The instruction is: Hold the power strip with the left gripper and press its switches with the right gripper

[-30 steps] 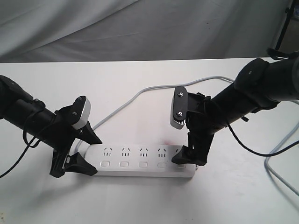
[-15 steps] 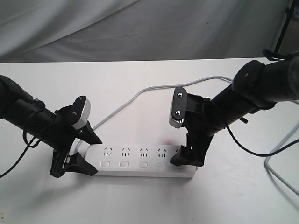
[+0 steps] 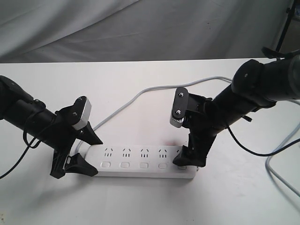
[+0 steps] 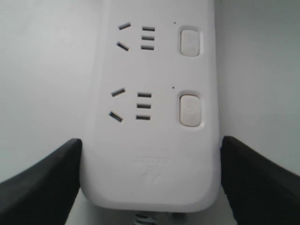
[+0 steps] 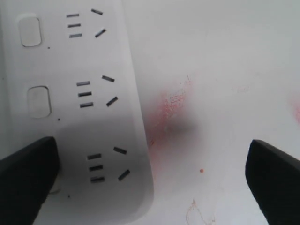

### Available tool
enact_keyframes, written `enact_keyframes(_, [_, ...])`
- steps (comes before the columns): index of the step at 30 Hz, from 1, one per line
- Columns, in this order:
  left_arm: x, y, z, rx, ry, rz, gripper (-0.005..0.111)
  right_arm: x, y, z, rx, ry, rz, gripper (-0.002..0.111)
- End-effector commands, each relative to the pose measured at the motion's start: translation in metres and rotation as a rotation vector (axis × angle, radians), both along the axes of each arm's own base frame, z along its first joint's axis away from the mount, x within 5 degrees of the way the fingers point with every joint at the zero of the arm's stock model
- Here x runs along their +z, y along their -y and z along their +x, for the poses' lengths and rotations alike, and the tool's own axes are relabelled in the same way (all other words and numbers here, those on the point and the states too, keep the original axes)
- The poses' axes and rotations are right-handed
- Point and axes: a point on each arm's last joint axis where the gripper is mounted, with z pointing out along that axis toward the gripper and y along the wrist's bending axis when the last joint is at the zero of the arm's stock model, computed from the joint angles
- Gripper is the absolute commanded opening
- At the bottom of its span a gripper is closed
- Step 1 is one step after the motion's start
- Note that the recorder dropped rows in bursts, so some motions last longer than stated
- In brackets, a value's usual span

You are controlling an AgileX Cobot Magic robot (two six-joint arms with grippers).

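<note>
The left gripper (image 3: pixel 97 157) clamps the cord end of the power strip (image 3: pixel 140 161) between its fingers. The strip lies flat on a white table (image 3: pixel 140 206) — grey cloth (image 3: pixel 140 28) hangs behind. The right gripper (image 3: pixel 190 160), spread wide and holding nothing, has one finger over the last of the switches (image 3: pixel 124 165) — a reddish smudge (image 5: pixel 173 103) lies between its fingers.

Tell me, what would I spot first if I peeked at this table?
A long white power strip lies across the white table, and its grey cord curls away behind it. A black claw sits at each end. The left claw grips the cord end, and the right claw, wide open, reaches down onto the other end. There's also a pink smudge on the table beside the strip.
</note>
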Motion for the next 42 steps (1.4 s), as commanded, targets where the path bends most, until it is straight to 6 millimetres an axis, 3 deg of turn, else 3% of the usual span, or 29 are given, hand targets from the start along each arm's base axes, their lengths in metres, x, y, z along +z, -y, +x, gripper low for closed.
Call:
enact_keyframes(1, [-0.001, 0.002, -0.001, 0.002, -0.001, -0.001, 0.014, -0.016, 0.011, -0.003, 0.112, 0.008, -0.133, 0.105])
enact_keyframes(8, [-0.001, 0.002, -0.001, 0.002, -0.001, -0.001, 0.014, -0.01, 0.008, -0.001, 0.06, 0.027, -0.087, 0.105])
enact_keyframes(22, [-0.001, 0.002, -0.001, 0.002, -0.001, -0.001, 0.014, 0.065, 0.002, -0.003, -0.071, 0.233, 0.067, 0.105])
enact_keyframes(28, [-0.001, 0.002, -0.001, 0.002, -0.001, -0.001, 0.014, 0.087, 0.0, -0.007, -0.113, 0.286, 0.121, 0.105])
enact_keyframes(42, [-0.001, 0.002, -0.001, 0.002, -0.001, -0.001, 0.014, 0.092, 0.001, -0.007, -0.143, 0.305, 0.135, 0.105])
